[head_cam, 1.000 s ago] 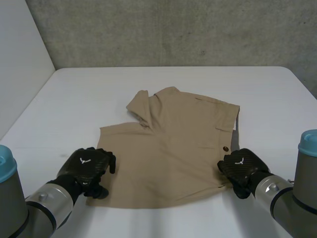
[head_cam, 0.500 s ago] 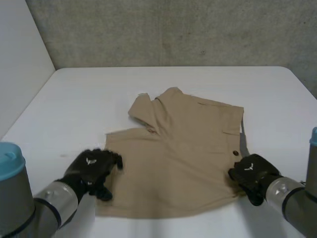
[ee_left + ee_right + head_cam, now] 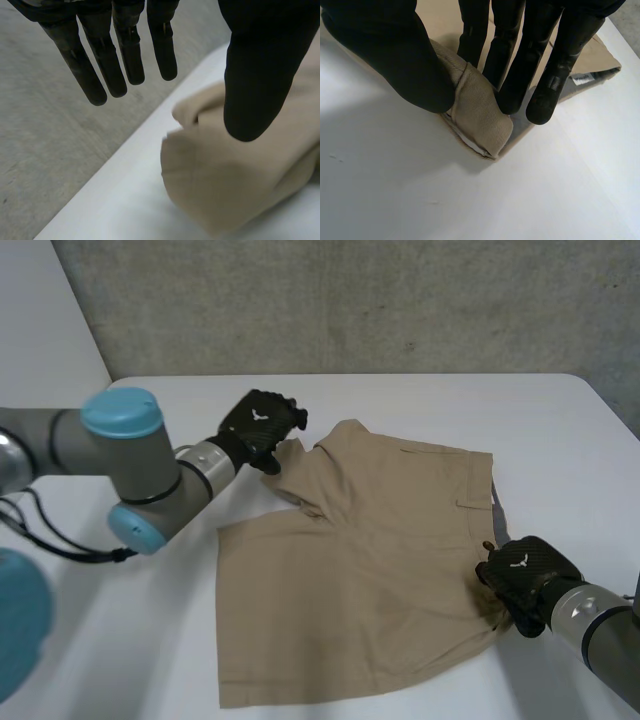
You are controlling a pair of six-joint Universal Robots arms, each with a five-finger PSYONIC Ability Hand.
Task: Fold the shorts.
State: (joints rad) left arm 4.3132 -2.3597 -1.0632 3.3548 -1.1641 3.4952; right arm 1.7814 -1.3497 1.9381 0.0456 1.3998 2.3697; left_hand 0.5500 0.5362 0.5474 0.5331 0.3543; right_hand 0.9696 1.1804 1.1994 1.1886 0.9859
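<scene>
The tan shorts point(image 3: 370, 570) lie spread flat in the middle of the white table point(image 3: 560, 440), their lower hem close to the near edge. Bare surface runs wide along the far edge and both side edges. The left hand point(image 3: 262, 423) hovers over the shorts' rumpled corner, the one toward the table's far-left corner. Its fingers point(image 3: 107, 65) are straight, spread from the thumb and grip nothing. The right hand point(image 3: 522, 575) pinches a fold of the shorts' edge on the table's right side between thumb and fingers point(image 3: 507, 60). A small white tag point(image 3: 582, 78) shows there, its print unreadable. Each hand's back bears a small white emblem.
</scene>
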